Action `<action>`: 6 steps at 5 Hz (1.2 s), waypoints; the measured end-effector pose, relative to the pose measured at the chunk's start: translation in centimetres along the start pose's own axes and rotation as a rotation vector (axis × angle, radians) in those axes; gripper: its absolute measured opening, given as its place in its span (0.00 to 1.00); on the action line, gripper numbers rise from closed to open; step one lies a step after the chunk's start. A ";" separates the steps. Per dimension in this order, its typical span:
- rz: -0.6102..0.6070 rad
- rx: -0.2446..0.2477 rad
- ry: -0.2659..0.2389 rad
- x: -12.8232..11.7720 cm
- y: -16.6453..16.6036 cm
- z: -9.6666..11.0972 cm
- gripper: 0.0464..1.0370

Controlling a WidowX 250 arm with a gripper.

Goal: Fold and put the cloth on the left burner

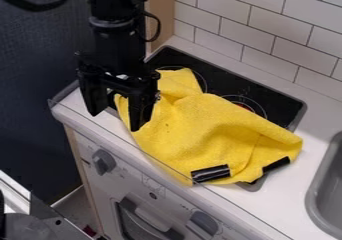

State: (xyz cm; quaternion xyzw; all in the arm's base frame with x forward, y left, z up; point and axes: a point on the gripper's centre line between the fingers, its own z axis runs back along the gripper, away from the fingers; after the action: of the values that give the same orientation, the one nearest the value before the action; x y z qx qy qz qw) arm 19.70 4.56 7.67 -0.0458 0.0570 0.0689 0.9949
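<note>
The yellow cloth (200,124) lies rumpled across the middle of the frame, over much of the black stovetop (270,98), with its near edge down on the white counter (319,96) toward the bottom centre. Some of the placing may be counted as done, since its upper end, just left of centre near the top, already covers part of the ring of the left burner (172,67); the bulk, though, spreads away to the centre right, next to the partly covered right burner (248,103). Of the folding I see little: there are creases and a raised ridge, but no clean doubled layer, and the two corners with black tape (210,173) sit apart, low in the frame and well away from the upper end. The gripper (115,122), left of centre, is released, its fingers spread, one over the cloth's left side and the other beyond its edge, with nothing pinched between them. What remains, in my judgement, is most of the job: take hold, bring one side over the other, and settle the folded bundle on that left ring
</note>
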 end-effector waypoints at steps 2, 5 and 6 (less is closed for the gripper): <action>-0.224 0.021 0.123 0.7 -1.0 -1.9 0.96; -0.853 0.045 0.008 3.1 -8.1 -4.7 0.96; -0.914 0.081 -0.074 3.0 -9.5 -6.2 0.96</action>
State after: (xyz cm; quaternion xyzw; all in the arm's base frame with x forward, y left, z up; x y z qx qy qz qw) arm 23.37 -5.00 2.01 -0.0250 -0.0020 -0.3778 0.9256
